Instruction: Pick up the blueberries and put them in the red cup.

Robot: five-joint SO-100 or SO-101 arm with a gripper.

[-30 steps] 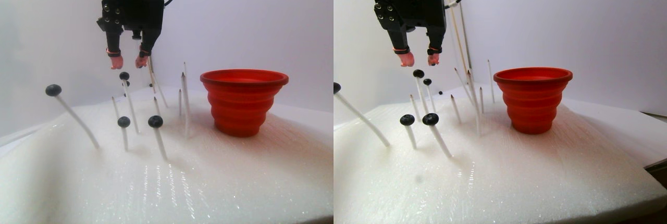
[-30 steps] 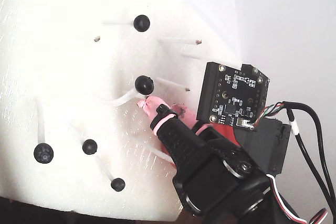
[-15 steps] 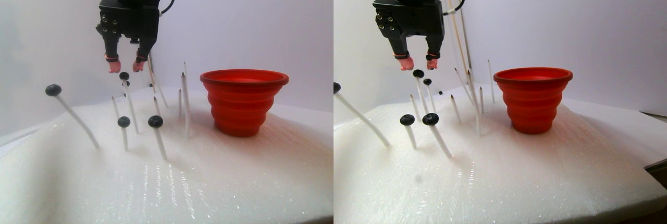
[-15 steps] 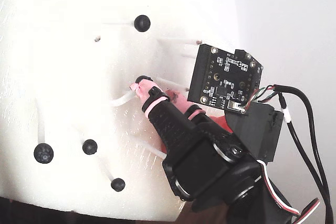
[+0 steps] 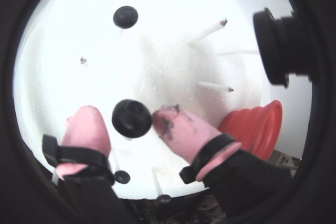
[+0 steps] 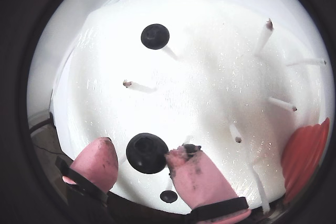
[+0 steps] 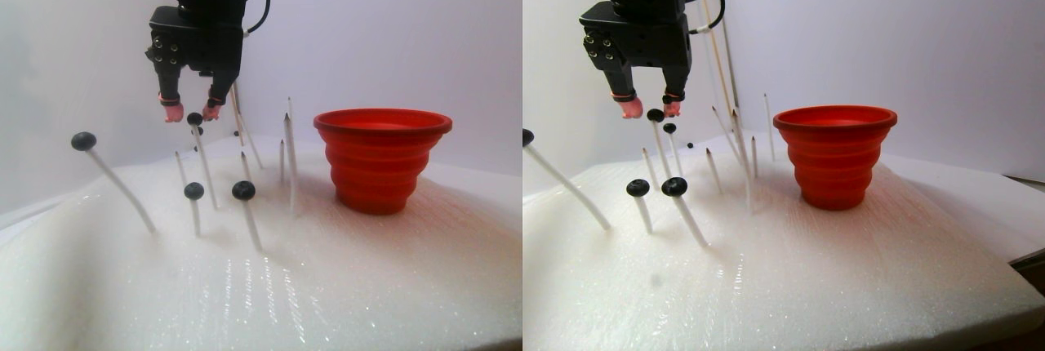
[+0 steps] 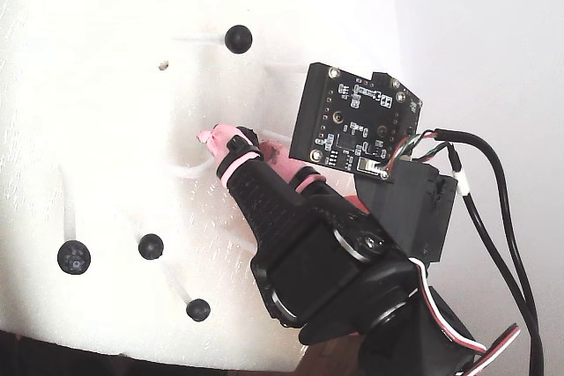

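Straddling one stick-mounted berry (image 5: pixel 131 118) with pink fingertips (image 5: pixel 88 129) parted and not yet clamped, the gripper (image 5: pixel 130 125) leaves the remaining blueberries (image 7: pixel 242 191) unpicked; the red cup (image 7: pixel 382 157) waits at three o'clock in the stereo pair view.

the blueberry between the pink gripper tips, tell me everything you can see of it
The small round black-blue blueberry is matte and dark, with a shallow dimple on top. It sits on the tip of a thin white stick that leans up out of the white foam sheet. The black gripper with pink-covered fingertips brackets it, one tip on each side at berry height. One stained tip lies right at its edge; a narrow gap shows at the other. The jaws are not closed on it.
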